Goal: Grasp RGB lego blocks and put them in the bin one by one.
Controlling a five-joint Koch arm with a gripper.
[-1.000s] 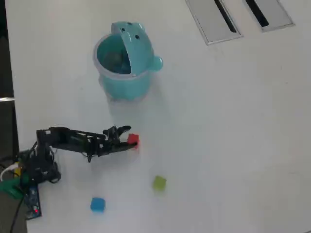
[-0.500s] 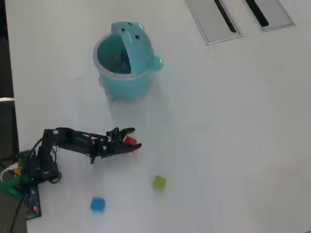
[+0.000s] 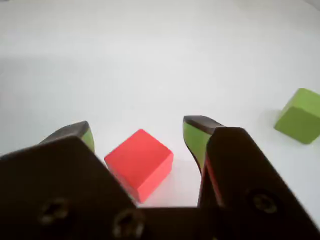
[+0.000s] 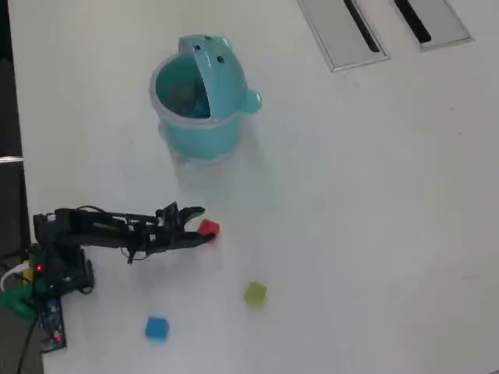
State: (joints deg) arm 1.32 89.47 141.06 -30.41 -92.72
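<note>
The hand (image 3: 137,135) is spread wide with the red block (image 3: 140,163) sitting between its tips, not gripped yet, a bit closer to the left tip in the wrist view. I'd centre it and square up to the block's flat sides before closing, since it sits cornerwise. The green block (image 3: 299,116) is off right. The bin (image 4: 199,101) waits toward the counter's far edge, lid open.

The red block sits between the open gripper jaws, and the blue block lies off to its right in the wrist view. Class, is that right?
Not quite: in the wrist view the block right of the red block is the yellow-green block, not blue. The red one does sit between the open jaws of the gripper.
</note>
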